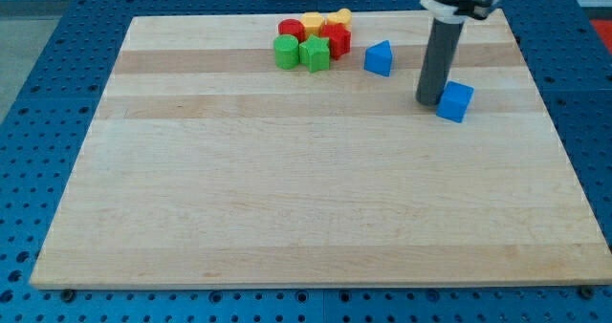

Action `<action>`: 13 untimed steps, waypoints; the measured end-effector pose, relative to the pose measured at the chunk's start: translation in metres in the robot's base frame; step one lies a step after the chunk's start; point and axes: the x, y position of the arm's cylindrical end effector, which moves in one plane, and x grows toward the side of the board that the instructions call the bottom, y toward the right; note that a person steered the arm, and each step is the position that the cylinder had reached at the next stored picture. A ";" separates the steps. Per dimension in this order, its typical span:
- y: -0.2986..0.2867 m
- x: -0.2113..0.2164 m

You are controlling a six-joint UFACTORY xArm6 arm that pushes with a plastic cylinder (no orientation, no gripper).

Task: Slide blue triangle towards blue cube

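Camera view: my tip (427, 100) on board (287, 208), bare rod, grasping nothing, just left of blue cube (455, 101), perhaps touching. Blue triangle (379, 57) up-left of tip, apart. Red, green, yellow blocks (312, 38) clustered near top edge.

No readable text, labels, brand marks, numbers or signs anywhere: none on the pale wooden board (316, 199), the small coloured plastic blocks, the dark rod, or the blue perforated table (48, 65) beneath.
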 end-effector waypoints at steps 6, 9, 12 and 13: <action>0.019 -0.077; -0.067 -0.131; -0.093 -0.106; -0.093 -0.087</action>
